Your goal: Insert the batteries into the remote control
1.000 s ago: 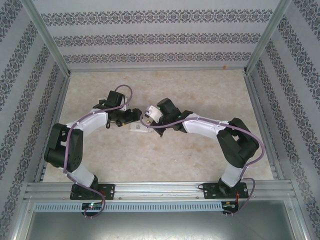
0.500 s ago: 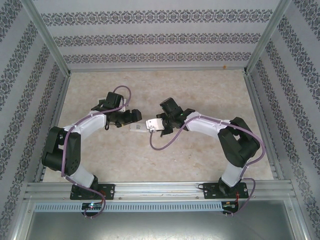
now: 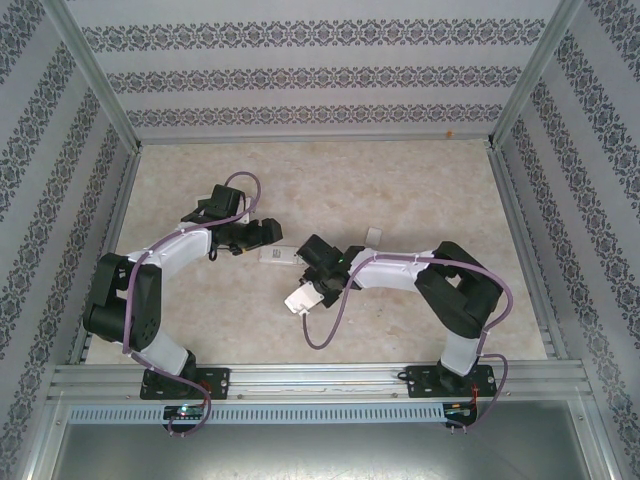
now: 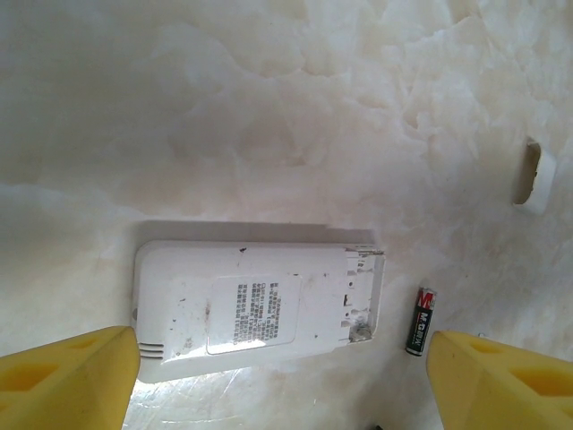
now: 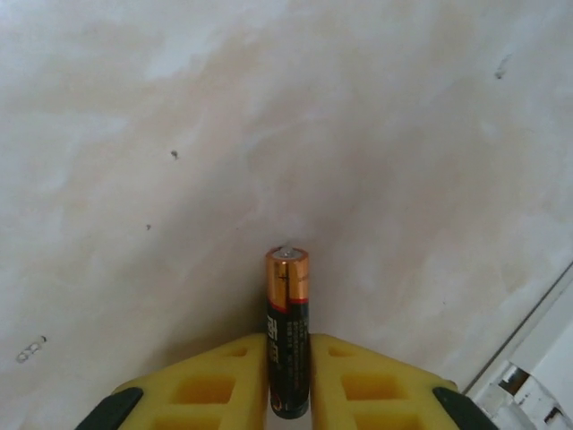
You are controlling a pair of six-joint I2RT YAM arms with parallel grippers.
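1. On the left side of the table (image 3: 400,180), the left gripper (image 4: 282,345) hangs over the remote control (image 4: 260,309). Its jaws are spread wide, with one yellow pad off each short end.
2. Between those jaws the remote control lies back-up, its long axis running from pad to pad. Its open battery bay (image 4: 358,296) is at the right end, the end facing the right arm.
3. Just beside that end, but apart from it, the loose battery (image 4: 421,309) lies flat on the table, crosswise to the remote's length.
4. Further right, the right gripper (image 5: 286,345) pinches the held battery (image 5: 286,305) between its pads. The battery's long axis runs along the fingers, copper tip pointing away from the wrist. A corner of the remote control sits near, down and to the right of these jaws, so this arm likely has to swing that way and lay the battery flat.
5. The left wrist view gives the bay and the detached cover (image 4: 533,176) far right; the right wrist view gives the grip itself.
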